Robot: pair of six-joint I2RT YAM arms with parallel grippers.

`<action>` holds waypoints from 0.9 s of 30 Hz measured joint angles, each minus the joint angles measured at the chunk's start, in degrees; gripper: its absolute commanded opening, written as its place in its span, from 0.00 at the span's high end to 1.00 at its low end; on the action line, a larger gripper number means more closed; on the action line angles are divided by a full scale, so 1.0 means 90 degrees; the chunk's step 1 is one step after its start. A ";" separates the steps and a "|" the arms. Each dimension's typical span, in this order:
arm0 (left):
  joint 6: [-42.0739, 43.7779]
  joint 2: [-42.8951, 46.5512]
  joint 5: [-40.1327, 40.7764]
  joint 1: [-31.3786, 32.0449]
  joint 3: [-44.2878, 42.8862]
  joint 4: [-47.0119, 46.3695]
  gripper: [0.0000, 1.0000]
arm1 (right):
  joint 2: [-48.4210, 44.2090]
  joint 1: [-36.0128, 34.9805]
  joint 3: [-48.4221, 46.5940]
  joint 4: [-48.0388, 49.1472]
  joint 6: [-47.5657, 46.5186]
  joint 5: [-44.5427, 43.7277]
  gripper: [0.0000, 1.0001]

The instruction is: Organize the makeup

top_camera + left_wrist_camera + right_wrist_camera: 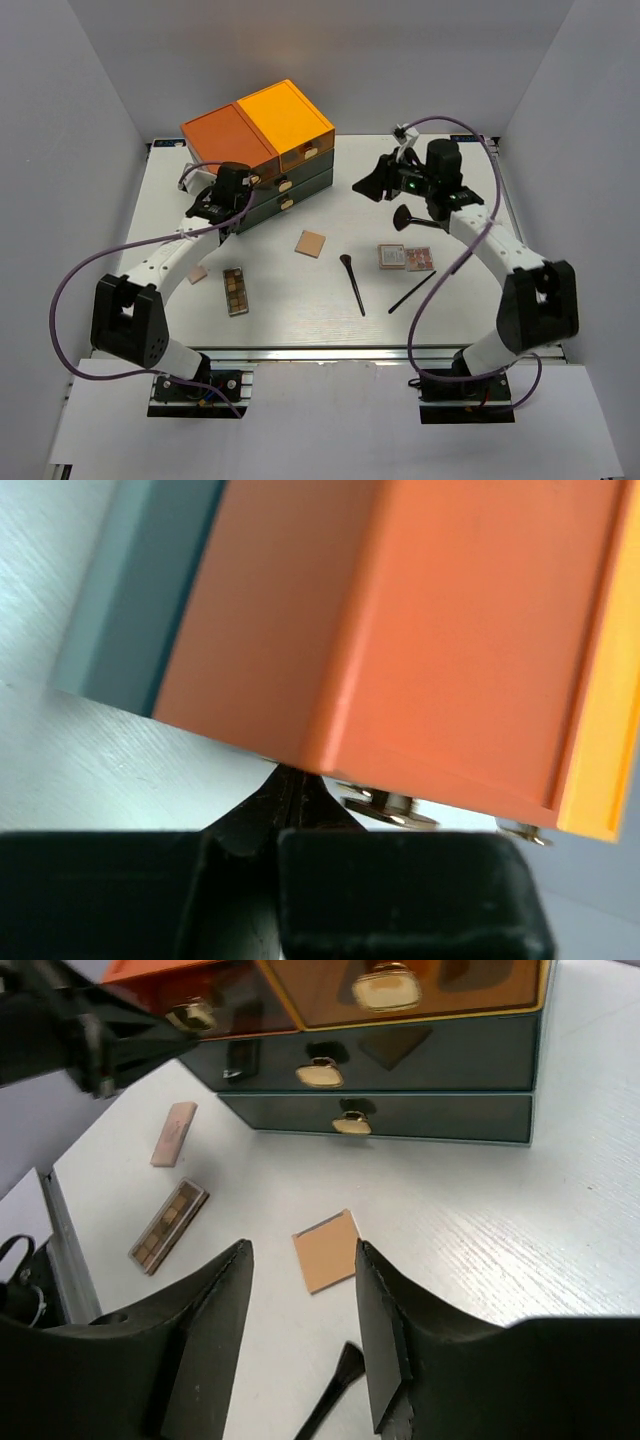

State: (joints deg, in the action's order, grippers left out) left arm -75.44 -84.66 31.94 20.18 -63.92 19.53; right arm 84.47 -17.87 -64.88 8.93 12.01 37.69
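Note:
The makeup lies on the white table (470, 330). A tan square compact (311, 243) is in the middle, also in the right wrist view (328, 1250). A brown palette (236, 290) and a pink flat piece (197, 273) lie to the left. A pink palette (405, 257) and two black-handled brushes (352, 283) (412, 292) lie to the right. My left gripper (248, 186) (290, 780) is shut, with its tips under the orange drawer's front edge beside a gold knob (390, 805). My right gripper (370, 184) (303, 1260) is open and empty above the table.
The dark-green drawer box (290, 185) with orange tops stands at the back left, its top left drawer (225, 135) shut. Its lower drawers (380, 1115) are shut. A dark brush head (403, 217) lies under my right arm.

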 measured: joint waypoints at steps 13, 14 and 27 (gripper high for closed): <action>0.1445 0.3196 -0.2438 -0.0104 0.2181 -0.1705 0.02 | 0.3378 -0.0923 -0.3504 -0.0415 0.2186 -0.0697 0.32; 0.1511 0.3492 -0.2472 -0.0104 0.2300 -0.1719 0.02 | 0.3509 -0.0986 -0.3628 -0.0376 0.2368 -0.0697 0.33; 0.1547 0.5547 -0.2263 -0.0104 0.3303 -0.0872 0.02 | 0.4369 -0.1124 -0.4109 -0.0301 0.3320 -0.1032 0.39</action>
State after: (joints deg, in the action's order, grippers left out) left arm -61.52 -34.74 11.57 19.25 -34.20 11.68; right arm 123.79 -27.99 -101.86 6.22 41.89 28.40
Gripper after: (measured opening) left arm 0.980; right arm 0.627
